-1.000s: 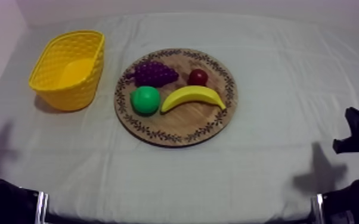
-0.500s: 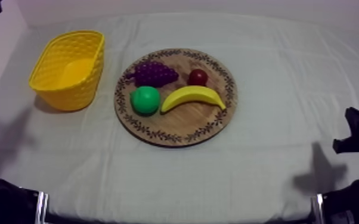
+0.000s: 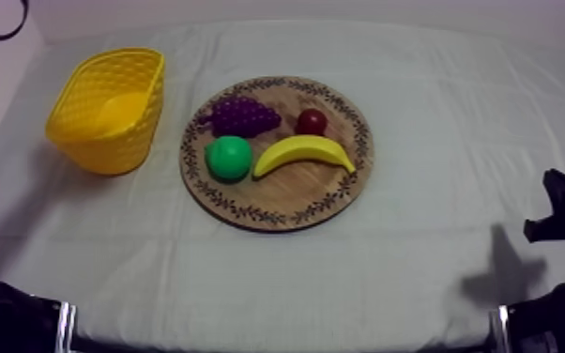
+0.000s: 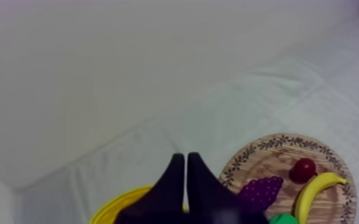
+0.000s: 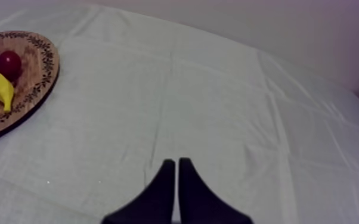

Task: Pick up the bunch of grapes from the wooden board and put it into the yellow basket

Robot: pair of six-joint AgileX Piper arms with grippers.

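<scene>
Approach step: left pincer (image 4: pixel 186 156) and right pincer (image 5: pixel 176 161) both clenched empty. Left must open over grapes (image 3: pixel 241 115), board's (image 3: pixel 286 202) 10 o'clock.

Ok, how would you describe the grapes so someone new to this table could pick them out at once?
Find the round wooden board in the middle of the table, beside the yellow basket. The bunch of grapes lies on its far part, on the side nearest the basket, just behind the green fruit. It is the only purple, knobbly thing there.
</scene>
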